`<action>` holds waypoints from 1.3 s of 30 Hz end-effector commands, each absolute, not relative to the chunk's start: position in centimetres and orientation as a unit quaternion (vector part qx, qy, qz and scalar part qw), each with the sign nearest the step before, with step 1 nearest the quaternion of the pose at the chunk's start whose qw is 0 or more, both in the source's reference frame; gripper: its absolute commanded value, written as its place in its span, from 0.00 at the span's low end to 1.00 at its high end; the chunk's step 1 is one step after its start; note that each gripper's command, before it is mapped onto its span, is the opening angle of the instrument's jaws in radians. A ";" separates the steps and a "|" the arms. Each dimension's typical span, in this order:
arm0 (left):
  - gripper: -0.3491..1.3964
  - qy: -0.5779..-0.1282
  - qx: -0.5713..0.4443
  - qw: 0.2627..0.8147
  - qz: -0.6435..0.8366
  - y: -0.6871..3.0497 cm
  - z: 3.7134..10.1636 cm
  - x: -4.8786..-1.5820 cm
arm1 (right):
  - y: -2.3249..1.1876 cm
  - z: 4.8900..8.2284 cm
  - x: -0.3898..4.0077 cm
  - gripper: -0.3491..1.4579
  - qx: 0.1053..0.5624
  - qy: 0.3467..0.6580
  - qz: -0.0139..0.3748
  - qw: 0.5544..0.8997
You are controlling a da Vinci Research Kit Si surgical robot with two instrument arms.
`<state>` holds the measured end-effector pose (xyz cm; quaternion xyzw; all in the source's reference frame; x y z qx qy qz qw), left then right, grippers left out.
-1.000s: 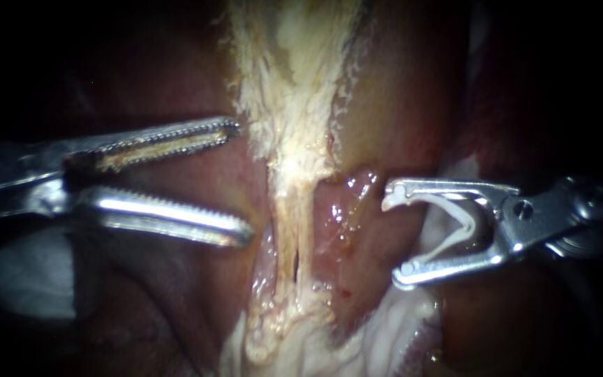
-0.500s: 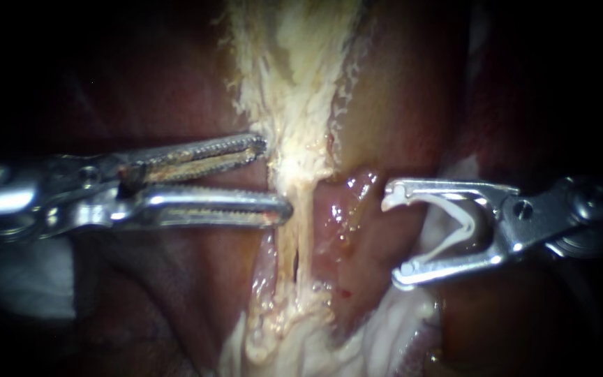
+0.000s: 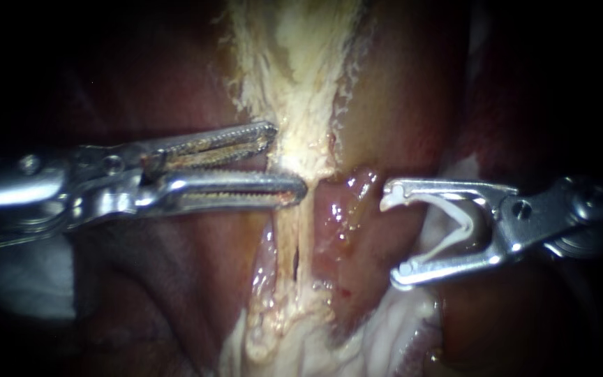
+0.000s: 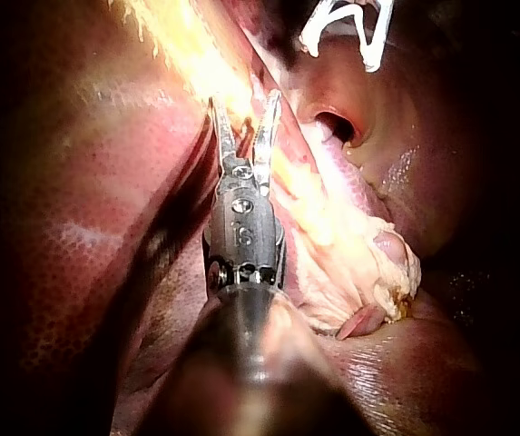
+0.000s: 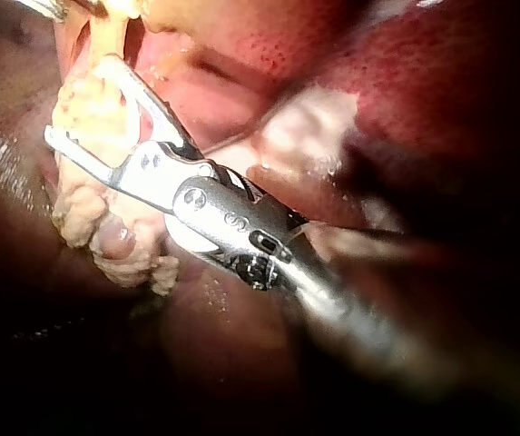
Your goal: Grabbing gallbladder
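Reaching in from the left edge: left instrument point(image 3: 289, 159), shaft roughly level, serrated jaws set narrow with a slim gap between them. Upper jaw tip touching the edge of the gallbladder point(image 3: 294, 56) where its pale, fibrous surface tapers. Lower jaw tip lying across the thin strand point(image 3: 301, 230) below. Clamping from both sides not confirmed. In the left wrist view, gap between the jaws plainly visible, pale tissue just beside the tips.

Centre: gallbladder pale yellow-white, descending from the upper middle of the endoscope view and narrowing into the strand. Strand passing between the two instruments, then widening into ragged pale tissue lower down. Liver point(image 3: 176, 293), dark red, flanking it.

Right of the strand: glistening pink tissue point(image 3: 336, 216).

Far right: right instrument point(image 3: 393, 237), jaws spread wide and holding an open white clip point(image 3: 458, 227) seated between them. Tips near the pink tissue, apart from the strand.
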<state>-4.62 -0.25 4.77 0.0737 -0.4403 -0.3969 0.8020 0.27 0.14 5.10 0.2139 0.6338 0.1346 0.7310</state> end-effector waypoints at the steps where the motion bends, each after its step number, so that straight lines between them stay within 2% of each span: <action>1: 0.39 -0.439 0.073 0.803 -0.397 -0.25 4.78 -4.60 | 0.14 5.10 0.27 0.50 0.214 0.634 0.135 0.731; 9: 0.39 -0.421 0.066 0.806 -0.410 -0.27 4.89 -4.57 | 0.14 5.09 0.27 0.50 0.214 0.634 0.135 0.731; 13: 0.34 -0.412 0.069 0.806 -0.419 -0.26 4.95 -4.56 | 0.14 5.09 0.28 0.50 0.214 0.634 0.135 0.731; 20: 0.02 -0.388 0.087 0.797 -0.455 -0.20 5.05 -4.52 | 0.14 5.08 0.29 0.50 0.214 0.634 0.135 0.730; 21: 0.00 -0.383 0.089 0.794 -0.463 -0.19 5.05 -4.52 | 0.14 5.08 0.29 0.50 0.214 0.634 0.135 0.730; 27: 0.00 -0.343 0.107 0.800 -0.480 -0.17 5.01 -4.45 | 0.15 5.08 0.30 0.50 0.213 0.635 0.136 0.730; 39: 0.00 -0.338 0.106 0.799 -0.485 -0.19 4.97 -4.46 | 0.14 5.09 0.29 0.50 0.213 0.634 0.135 0.730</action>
